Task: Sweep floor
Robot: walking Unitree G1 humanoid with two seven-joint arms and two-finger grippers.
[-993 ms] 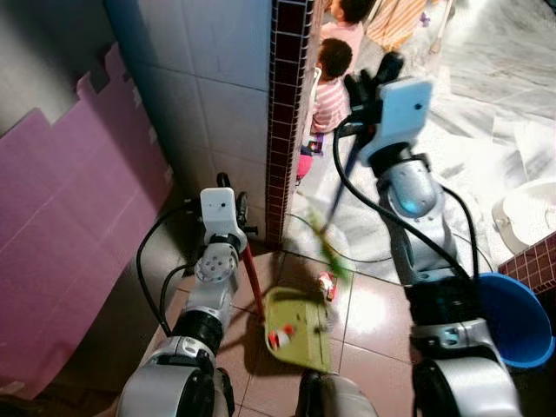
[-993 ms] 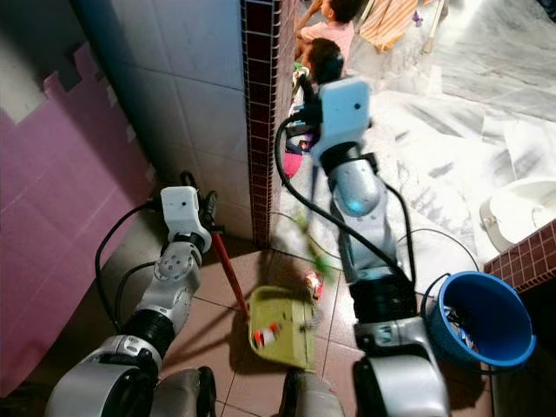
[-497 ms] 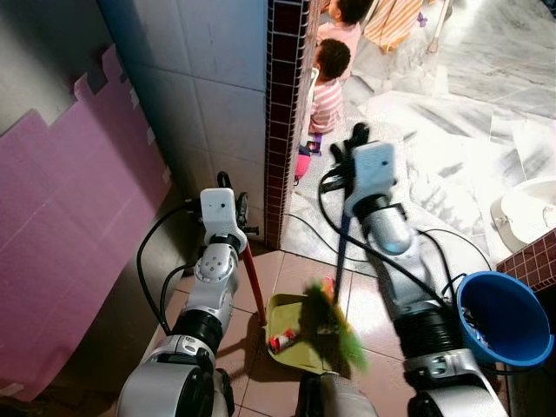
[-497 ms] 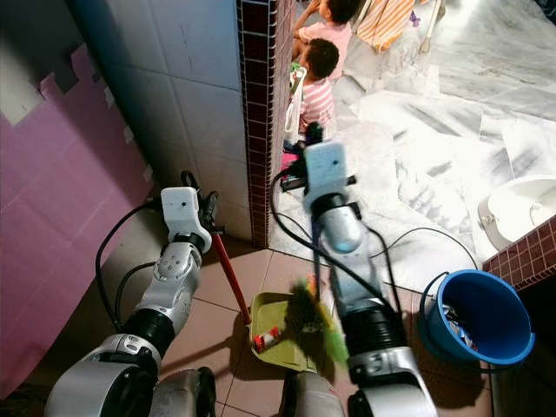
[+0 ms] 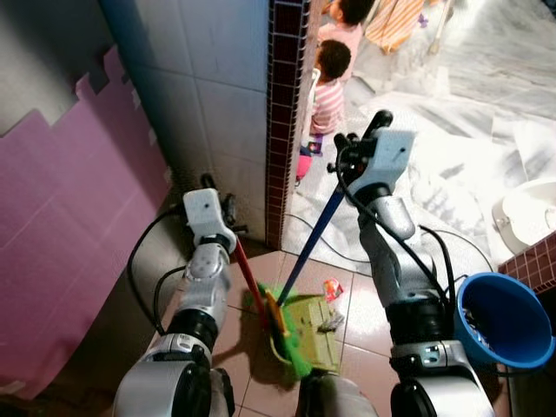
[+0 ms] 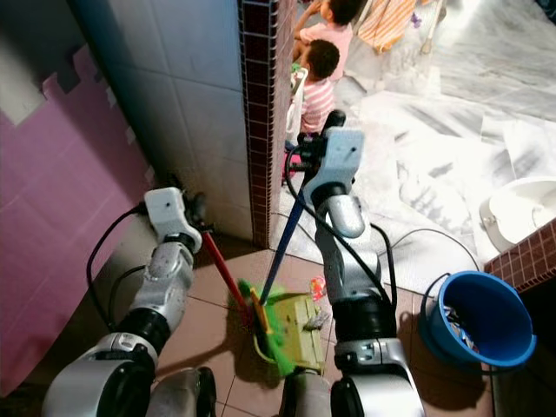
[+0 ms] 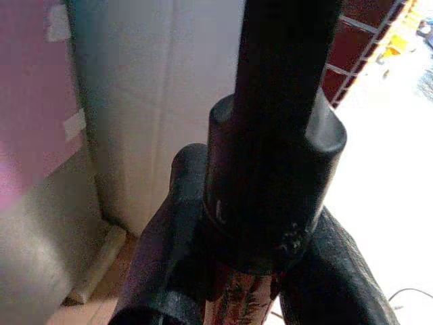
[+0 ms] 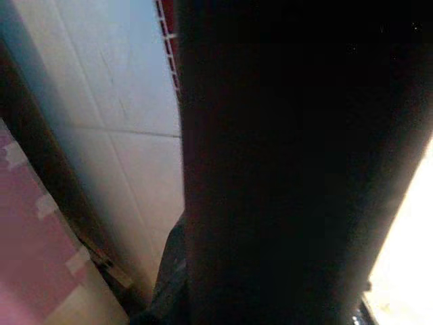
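One blue-handled broom with green bristles (image 5: 306, 239) sits clenched in the right gripper (image 5: 356, 155), bristles on one green dustpan (image 5: 314, 331). Its red handle (image 5: 248, 281) is gripped by the left gripper (image 7: 240, 271), shown close by the wrist. Two children (image 5: 328, 82) sit beyond.

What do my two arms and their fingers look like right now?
Both arms are silver metal with black joint rings near the elbows. Each wrist carries a white boxy camera housing, left and right, with black cables looping along the forearms. The fingers are long, black and rounded.
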